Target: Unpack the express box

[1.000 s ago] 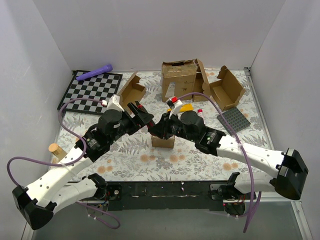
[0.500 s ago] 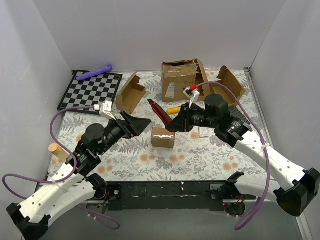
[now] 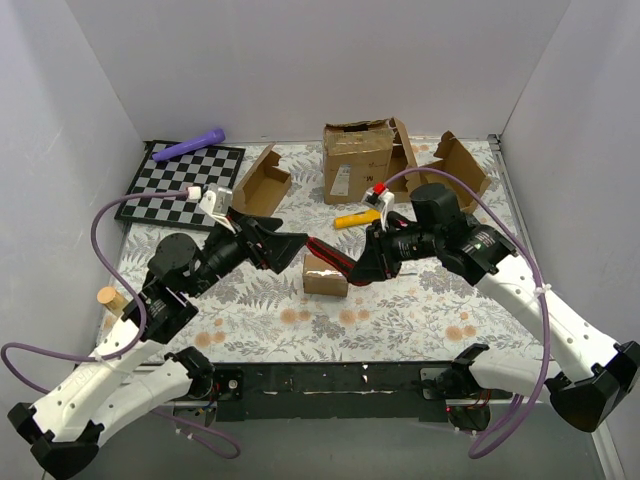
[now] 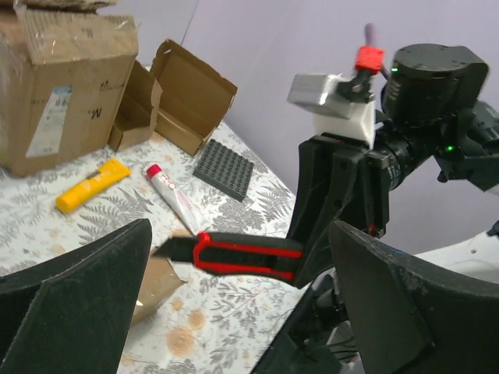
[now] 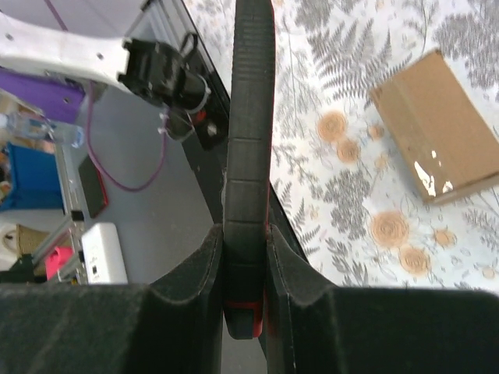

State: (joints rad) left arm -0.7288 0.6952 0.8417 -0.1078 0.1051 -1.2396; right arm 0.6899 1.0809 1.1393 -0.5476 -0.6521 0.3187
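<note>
Slippage is the worry: the right gripper (image 3: 372, 266) is clamped on a red-and-black utility knife (image 3: 334, 259) near the closed express box (image 3: 325, 277) at mid-counter (image 3: 420, 300). The left gripper (image 3: 290, 250) hangs spread apart beside it, so the unbraced box could skid.

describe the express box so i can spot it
Start at the large battered brown carton with a white label at the back and come forward. The small shallow brown cardboard box lies dead centre. Unlike the open cardboard mailers flanking the carton, it is shut.
</note>
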